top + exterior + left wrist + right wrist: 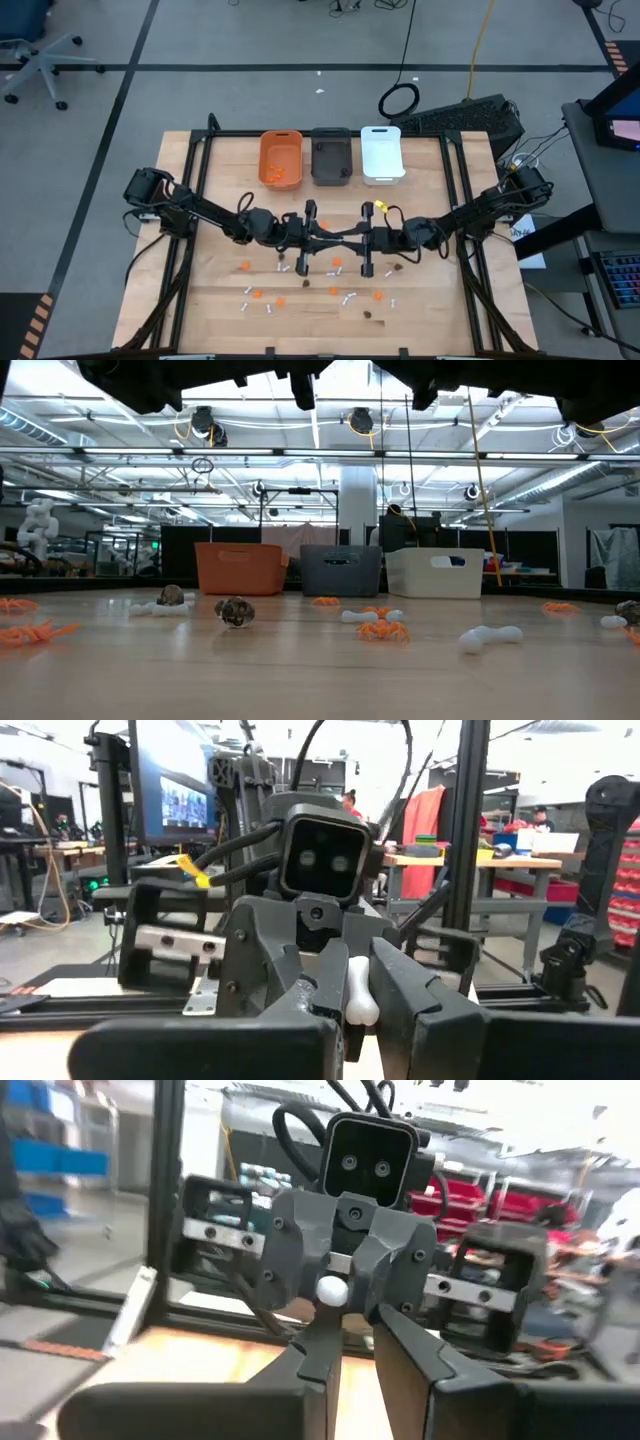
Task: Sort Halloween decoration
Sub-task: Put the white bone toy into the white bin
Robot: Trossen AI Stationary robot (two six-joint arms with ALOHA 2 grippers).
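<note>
Both arms meet tip to tip above the table's middle. My left gripper [326, 238] and my right gripper [352, 240] face each other, lifted off the wood, the right one part open, the left one shut on one small white stick [359, 988], whose rounded end [332, 1290] shows in the right wrist view. Other tiny pieces lie flat on the table toward its near edge: orange blobs [246, 266], white sticks [283, 268] and dark lumps [368, 316]. The low view shows them too: an orange blob [382, 630], a white stick [490, 637], a dark lump [236, 611]. My left gripper pinches the white stick between its two fingers [300, 1010], coming level from the table's left; the stick's lower end [365, 1013] stands upright in that view, lifted clear of the table. My right gripper comes level from the table's right. Its fingers [312, 1355] stand apart at the same stick's rounded end [332, 1292].
Three bins stand in a row at the far edge: orange [280, 158] with orange pieces inside, dark grey [331, 155], white [382, 153]. Bare wood lies between the bins and the grippers. A black frame runs along the table's sides.
</note>
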